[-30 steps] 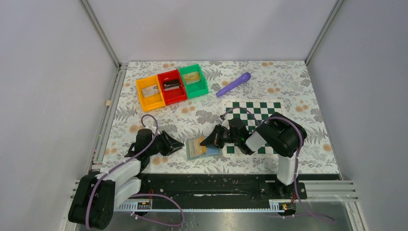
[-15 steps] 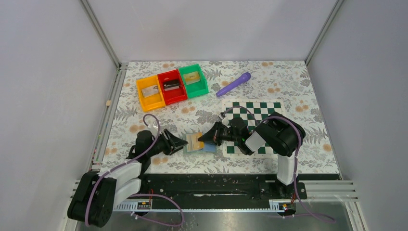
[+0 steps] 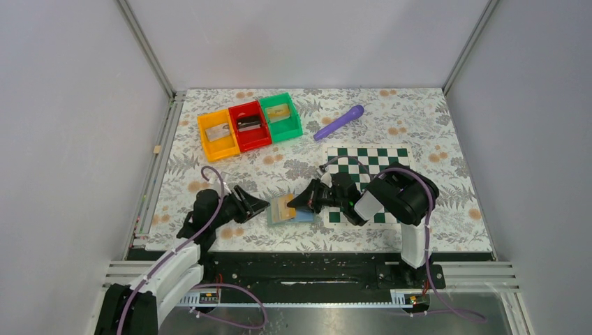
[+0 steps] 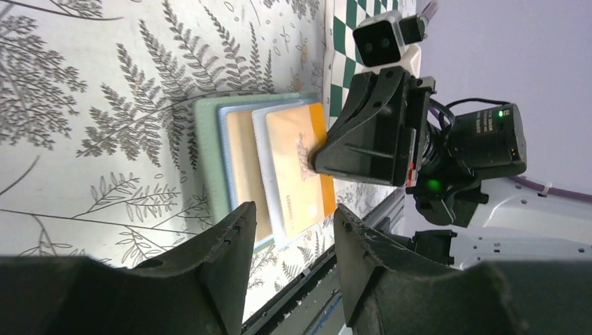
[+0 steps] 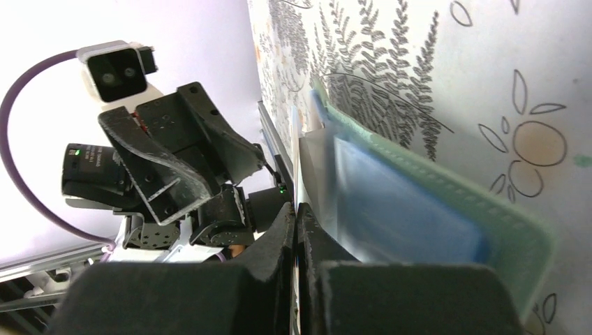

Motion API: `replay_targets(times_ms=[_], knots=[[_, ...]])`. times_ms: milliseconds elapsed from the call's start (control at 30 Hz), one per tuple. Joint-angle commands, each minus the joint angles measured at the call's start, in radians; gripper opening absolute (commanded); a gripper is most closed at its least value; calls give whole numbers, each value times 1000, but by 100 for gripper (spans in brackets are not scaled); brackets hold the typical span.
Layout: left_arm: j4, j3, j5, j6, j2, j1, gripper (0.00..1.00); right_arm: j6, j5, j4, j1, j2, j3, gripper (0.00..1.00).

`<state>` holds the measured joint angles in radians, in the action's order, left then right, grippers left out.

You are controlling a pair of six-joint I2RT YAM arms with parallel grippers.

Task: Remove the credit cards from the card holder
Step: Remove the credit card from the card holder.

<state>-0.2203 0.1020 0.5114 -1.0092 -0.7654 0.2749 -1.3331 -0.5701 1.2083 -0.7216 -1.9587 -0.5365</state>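
The card holder (image 3: 280, 212) lies spread open on the floral table, light-blue panels edged teal-green (image 4: 209, 150). A tan credit card (image 4: 241, 164) sits in its left panel. A second yellowish-gold credit card (image 4: 297, 167) lies over the other panel, and my right gripper (image 3: 306, 201) is shut on its far edge, low over the holder. In the right wrist view the right gripper (image 5: 296, 216) pinches the thin card edge-on beside the blue panel (image 5: 405, 209). My left gripper (image 4: 293, 237) is open and empty just left of the holder (image 3: 258, 206).
A green-and-white chessboard (image 3: 373, 164) lies under the right arm. Orange (image 3: 218, 135), red (image 3: 249, 125) and green (image 3: 280, 117) bins stand at the back left. A purple pen-like stick (image 3: 339, 122) lies behind the chessboard. The table's front rail (image 3: 314, 262) is close by.
My left gripper has risen and opened wider by the holder's left edge. The right gripper, still shut on the card, and the holder have shifted slightly away from the front edge.
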Motion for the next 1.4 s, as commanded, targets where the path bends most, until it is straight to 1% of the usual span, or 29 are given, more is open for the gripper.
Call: replay_targets(times_ms=[0, 200, 367, 500, 700, 867, 1033, 1233, 1367], knots=[[32, 14, -61, 7, 32, 3, 45, 21, 20, 27, -24, -16, -32, 0], [-73, 0, -18, -8, -62, 11, 44, 9, 27, 42, -30, -15, -32, 0], [-291, -48, 32, -65, -177, 14, 45, -17, 22, 77, -35, -22, -40, 0], [-359, -49, 54, -74, -232, 22, 45, -15, 22, 74, -38, -24, -42, 0], [-347, -40, 34, -59, -227, 34, 44, -21, 17, 81, -41, -32, -48, 0], [-364, -36, 37, -54, -253, 40, 38, -42, 10, 110, -41, -41, -51, 0], [-371, -38, 40, -57, -265, 42, 38, -51, 11, 123, -42, -41, -48, 0], [-326, -26, 30, -65, -218, 42, 41, -46, 15, 119, -42, -47, -42, 0], [-265, -18, 6, -83, -141, 43, 41, -43, 16, 119, -42, -53, -37, 0]])
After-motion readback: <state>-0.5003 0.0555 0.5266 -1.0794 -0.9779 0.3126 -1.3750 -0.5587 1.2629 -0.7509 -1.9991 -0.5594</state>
